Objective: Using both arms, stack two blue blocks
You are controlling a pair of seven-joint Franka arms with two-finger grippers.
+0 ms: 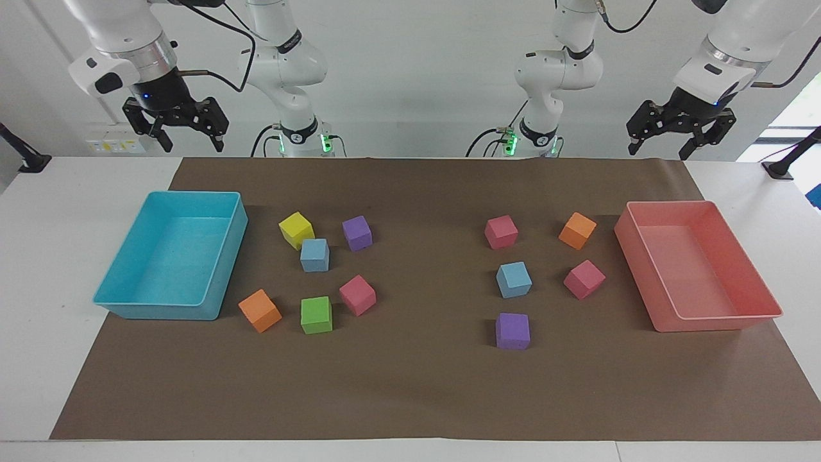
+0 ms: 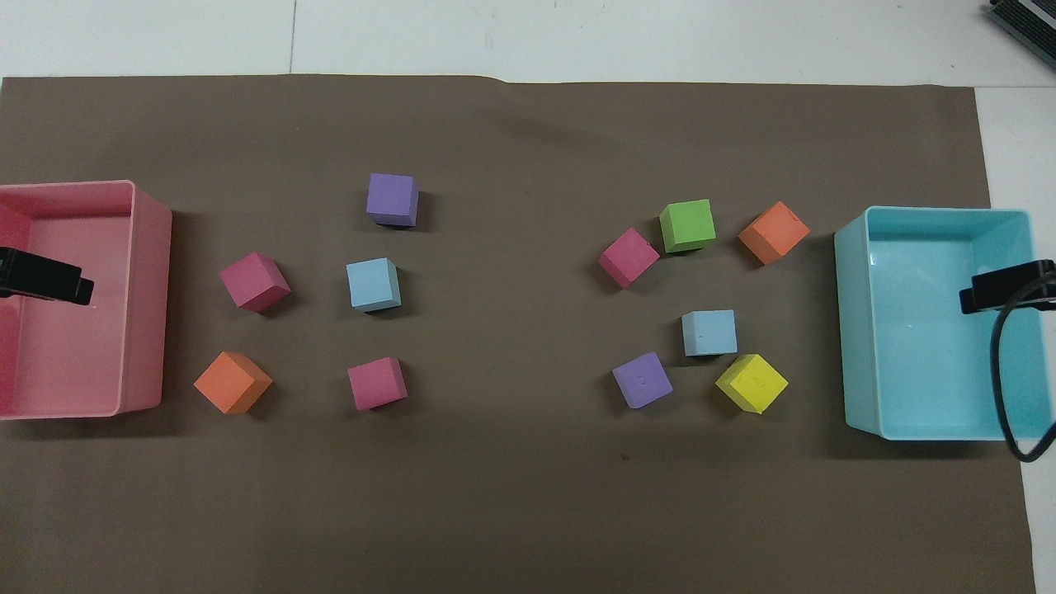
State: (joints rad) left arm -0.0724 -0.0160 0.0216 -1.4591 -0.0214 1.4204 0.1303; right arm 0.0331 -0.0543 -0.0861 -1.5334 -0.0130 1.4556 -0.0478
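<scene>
Two sky-blue blocks lie apart on the brown mat. One blue block touches a yellow cube toward the right arm's end. The other blue block stands alone toward the left arm's end. My right gripper hangs open and empty, raised high over the turquoise bin. My left gripper hangs open and empty, raised high over the pink bin. Both arms wait.
A turquoise bin and a pink bin stand at the mat's two ends. Purple, pink, orange and green cubes lie around the blue blocks.
</scene>
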